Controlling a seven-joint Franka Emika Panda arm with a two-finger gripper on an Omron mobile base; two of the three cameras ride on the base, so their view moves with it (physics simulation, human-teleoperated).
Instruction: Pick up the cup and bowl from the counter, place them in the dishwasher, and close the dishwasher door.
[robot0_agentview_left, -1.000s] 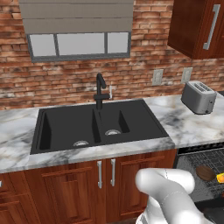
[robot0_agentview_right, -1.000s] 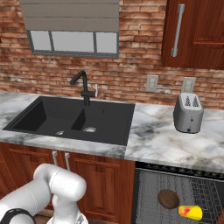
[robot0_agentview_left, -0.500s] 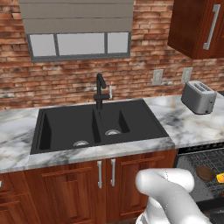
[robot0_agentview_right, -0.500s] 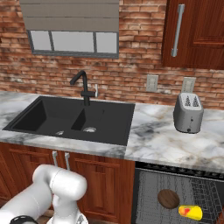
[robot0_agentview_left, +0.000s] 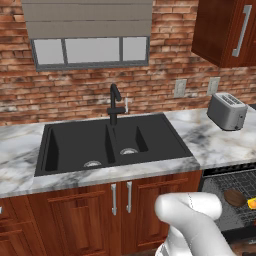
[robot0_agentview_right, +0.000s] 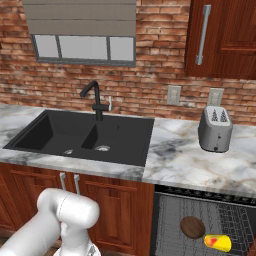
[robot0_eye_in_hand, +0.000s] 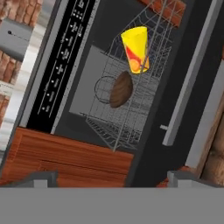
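The yellow-orange cup (robot0_eye_in_hand: 135, 49) lies on its side in the grey wire rack (robot0_eye_in_hand: 131, 118) of the open dishwasher (robot0_agentview_right: 200, 220). The dark brown bowl (robot0_eye_in_hand: 121, 89) lies right beside it. Both also show in the rack from the base: the bowl (robot0_agentview_right: 192, 227) (robot0_agentview_left: 234, 197) and the cup (robot0_agentview_right: 218, 242) (robot0_agentview_left: 251, 202). My gripper (robot0_eye_in_hand: 113, 179) is open and holds nothing, its fingertips (robot0_eye_in_hand: 43, 178) set wide apart, back from the rack and looking into it. The dishwasher door (robot0_eye_in_hand: 153, 144) is open, black beside the rack. The marble counter (robot0_agentview_right: 180, 160) runs above.
A black double sink (robot0_agentview_right: 85, 135) with a dark faucet (robot0_agentview_right: 95, 100) is set into the counter. A silver toaster (robot0_agentview_right: 215, 130) stands above the dishwasher. Red-brown cabinets (robot0_agentview_right: 110, 205) flank the dishwasher, and a wall cabinet (robot0_agentview_right: 225, 35) hangs above. My white arm (robot0_agentview_left: 195, 225) fills the foreground.
My arm has shifted slightly low in the right base view. The cup and bowl lie as before, and the gripper has stayed open.
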